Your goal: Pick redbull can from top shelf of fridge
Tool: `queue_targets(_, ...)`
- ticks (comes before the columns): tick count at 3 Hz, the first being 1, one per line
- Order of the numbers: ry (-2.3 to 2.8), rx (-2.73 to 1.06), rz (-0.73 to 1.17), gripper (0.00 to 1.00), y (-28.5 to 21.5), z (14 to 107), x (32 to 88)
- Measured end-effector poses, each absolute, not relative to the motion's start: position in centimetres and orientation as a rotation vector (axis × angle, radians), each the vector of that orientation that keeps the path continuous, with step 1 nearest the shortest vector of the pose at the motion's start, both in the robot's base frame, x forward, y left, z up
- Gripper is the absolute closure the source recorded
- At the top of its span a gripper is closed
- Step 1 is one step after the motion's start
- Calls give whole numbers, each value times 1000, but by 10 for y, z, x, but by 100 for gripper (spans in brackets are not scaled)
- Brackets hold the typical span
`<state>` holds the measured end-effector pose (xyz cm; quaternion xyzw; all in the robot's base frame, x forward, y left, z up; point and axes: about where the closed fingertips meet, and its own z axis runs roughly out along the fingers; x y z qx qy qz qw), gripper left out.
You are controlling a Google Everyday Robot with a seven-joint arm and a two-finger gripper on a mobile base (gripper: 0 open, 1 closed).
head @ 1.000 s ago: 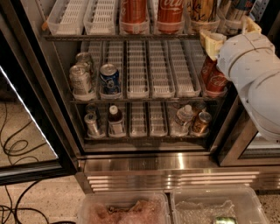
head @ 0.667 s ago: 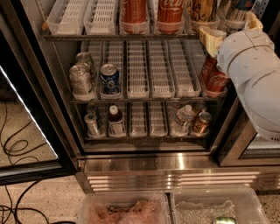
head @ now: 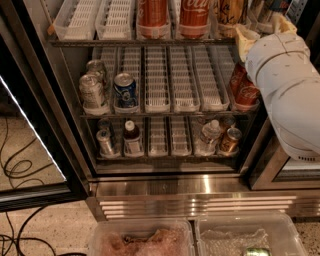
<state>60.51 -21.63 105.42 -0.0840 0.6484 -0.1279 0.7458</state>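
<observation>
The fridge (head: 150,187) stands open in the camera view. Its top shelf (head: 140,42) runs along the top edge, with white slotted trays (head: 80,17). A blue and silver can (head: 274,7), which looks like the redbull can, shows at the top right, cut off by the frame. My gripper (head: 262,27) is at the right end of the top shelf, just below that can. Its cream fingers (head: 244,37) are spread apart with nothing held. My white arm (head: 290,85) hides the shelf's right end.
Two red cola cans (head: 152,17) and a yellow can (head: 231,12) stand on the top shelf. The middle rack holds silver cans (head: 92,92), a blue can (head: 125,90) and red cans (head: 245,90). Bottles and cans stand at the sides of the lowest rack. The glass door (head: 30,130) stands open at left. Plastic bins (head: 200,240) sit below.
My arm and gripper have moved slightly up and further in towards the right end of the top shelf. Nothing else has moved.
</observation>
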Motion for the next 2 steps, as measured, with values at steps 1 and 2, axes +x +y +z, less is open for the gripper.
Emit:
queue_targets(1, 1422, -117, -339, 44, -217, 1054, 604)
queue_targets(2, 1415, -98, -348, 22, -222, 1059, 602)
